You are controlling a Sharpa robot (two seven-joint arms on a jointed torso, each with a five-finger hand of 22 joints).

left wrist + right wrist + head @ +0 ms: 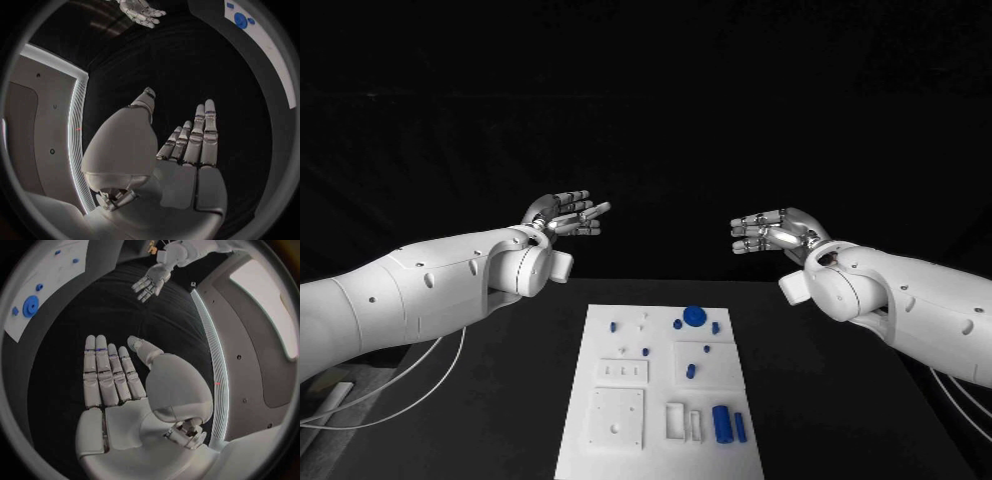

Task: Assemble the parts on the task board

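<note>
The board (661, 400) lies nearest, a white plate lengthwise in the middle of the black counter (877, 400), its near end by the camera. At that near end stand a blue cylinder (721, 422) and a thinner blue pin (738, 428), upright or lying I cannot tell, just beside two white blocks (684, 420). Mid-board sits a small blue peg (688, 371); toward the far end a round blue disc (694, 315) sits with smaller blue pieces (715, 327) near it. A square white panel with holes (616, 417) takes the near left corner.

Both hands hover well beyond the far end of the board, well apart from every part. The left hand (568, 215) has its fingers spread and holds nothing; its wrist view shows a flat palm with straight fingers (203, 135). The right hand (773, 234) is likewise empty, fingers extended side by side in its wrist view (106, 372), slightly curled in the head view.

Assembly looks not yet begun. The parts appear to be small rigid plastic: light, stiff, probably smooth and apt to slip or roll. The cylinder and pin would best be pinched across their sides near the middle; the disc by its rim. Fits into the board's holes are likely tight, so alignment should matter more than force.
</note>
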